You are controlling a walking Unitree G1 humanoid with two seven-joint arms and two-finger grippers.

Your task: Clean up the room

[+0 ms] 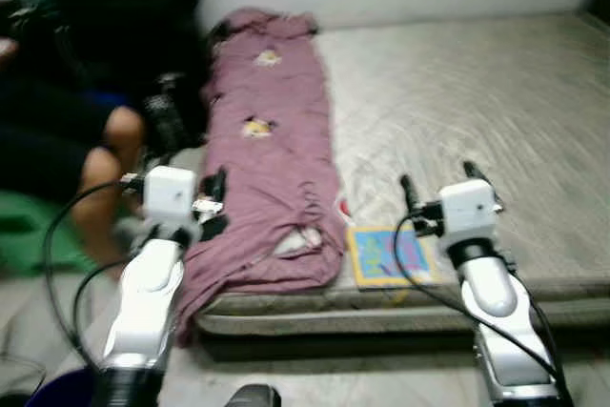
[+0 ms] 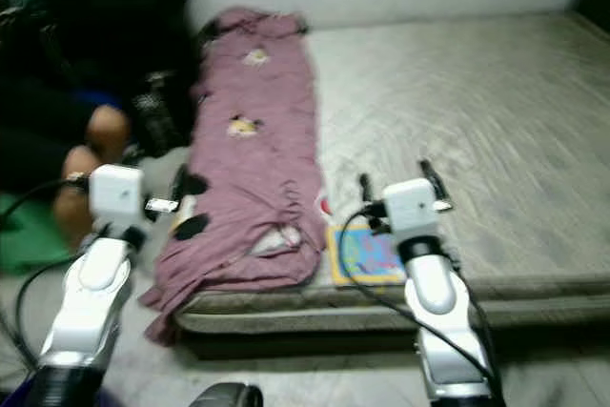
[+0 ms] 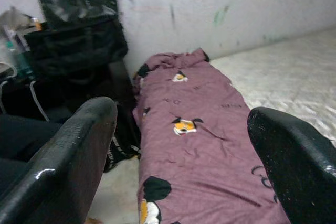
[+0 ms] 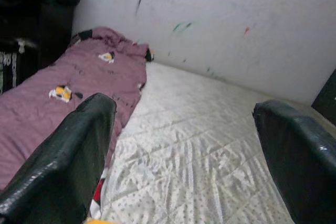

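Observation:
A purple blanket (image 1: 267,169) with cartoon prints lies folded lengthwise along the left side of a bare grey mattress (image 1: 477,111). Its near end hangs over the mattress edge. A colourful flat book (image 1: 386,254) rests on the mattress near the front edge, beside the blanket. My left gripper (image 1: 212,199) is open, held just above the blanket's near left edge. My right gripper (image 1: 440,183) is open too, hovering over the mattress right of the book. In the left wrist view both fingers (image 3: 68,156) frame the blanket (image 3: 199,145).
A person sits at the left, knees (image 1: 110,154) close to my left arm. A black open suitcase (image 3: 73,35) stands against the white wall (image 4: 210,19). Something green (image 1: 24,226) lies on the floor at the left.

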